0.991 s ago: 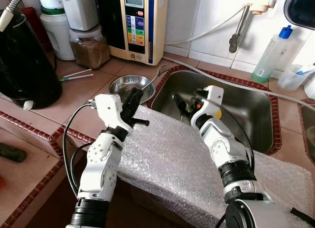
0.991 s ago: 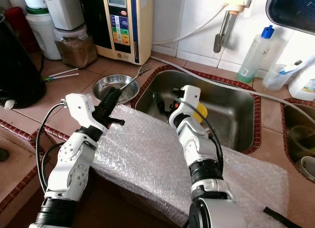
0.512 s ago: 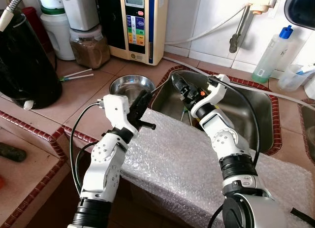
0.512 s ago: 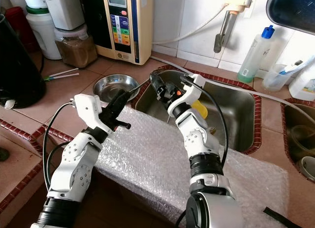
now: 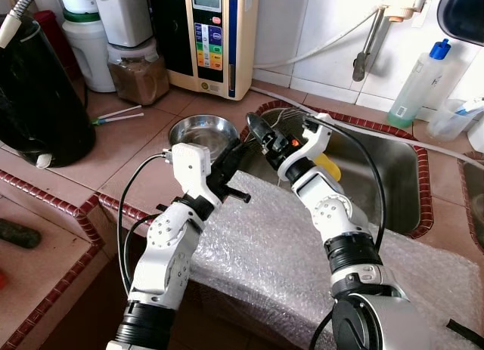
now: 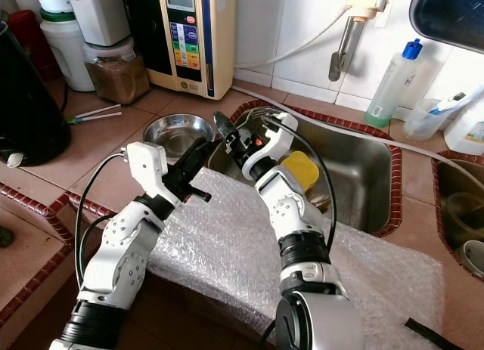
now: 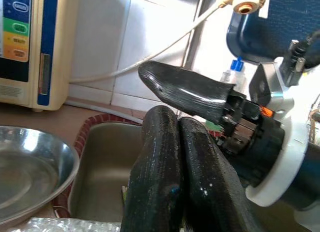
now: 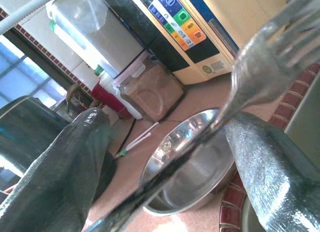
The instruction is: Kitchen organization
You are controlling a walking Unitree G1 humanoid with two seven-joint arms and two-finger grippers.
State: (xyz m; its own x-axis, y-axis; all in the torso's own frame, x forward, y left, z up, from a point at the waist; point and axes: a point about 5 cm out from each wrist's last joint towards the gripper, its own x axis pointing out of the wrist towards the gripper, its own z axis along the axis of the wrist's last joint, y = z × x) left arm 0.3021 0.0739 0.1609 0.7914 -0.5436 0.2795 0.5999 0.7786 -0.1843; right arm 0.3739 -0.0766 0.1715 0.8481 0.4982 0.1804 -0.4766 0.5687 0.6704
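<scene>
Right gripper (image 6: 227, 138) is held over the sink's (image 6: 363, 176) near corner, its fingers (image 8: 55, 162) spread apart with a fork (image 8: 260, 71) lying between them, not squeezed. Left gripper (image 5: 227, 157), fingers pressed together on the fork's handle, is kept just beside it. Handing over the fork seems under way; next, the right fingers should be closed around it.

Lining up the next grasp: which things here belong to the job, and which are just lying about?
In the job: fork, between the fingers of the open right hand; steel bowl; sink; left hand, shut.
Lying about: bubble wrap, soap bottle, brown-powder jar, water purifier.
</scene>
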